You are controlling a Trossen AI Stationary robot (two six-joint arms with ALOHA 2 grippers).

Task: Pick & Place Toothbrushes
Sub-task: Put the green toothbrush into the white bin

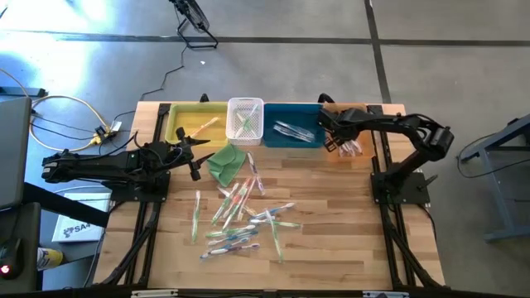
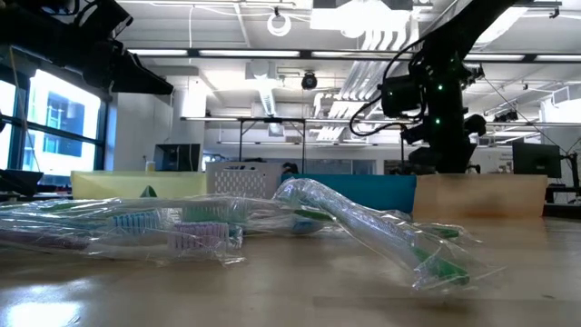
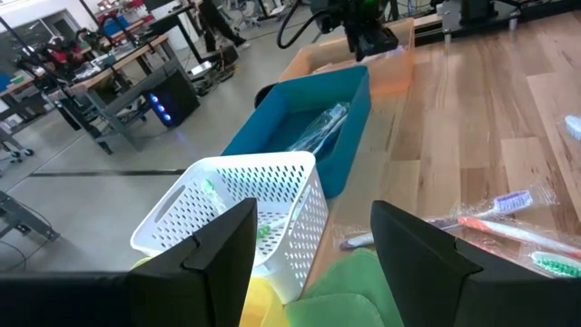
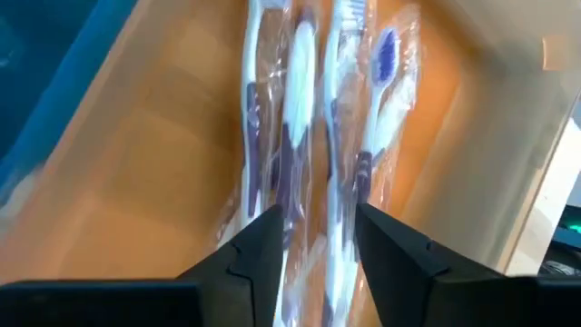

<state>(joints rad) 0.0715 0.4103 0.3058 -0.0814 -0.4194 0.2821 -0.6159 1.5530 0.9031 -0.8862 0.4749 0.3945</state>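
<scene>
Several wrapped toothbrushes (image 1: 240, 222) lie loose in a heap on the wooden table's middle. My right gripper (image 4: 316, 218) is open and points steeply down into the orange bin (image 1: 354, 142) at the far right. Below its fingers, purple-and-white toothbrushes (image 4: 290, 118) in clear wrappers lie flat on the bin's floor, and one shows through the gap between the fingertips. My left gripper (image 3: 313, 227) waits open above the table's far left, beside the folded green cloth (image 1: 225, 162), with nothing between its fingers.
Along the far edge stand a yellow bin (image 1: 192, 124), a white lattice basket (image 1: 245, 118) and a blue bin (image 1: 291, 128), each with toothbrushes inside. The orange bin's walls (image 4: 508, 136) rise close around my right gripper.
</scene>
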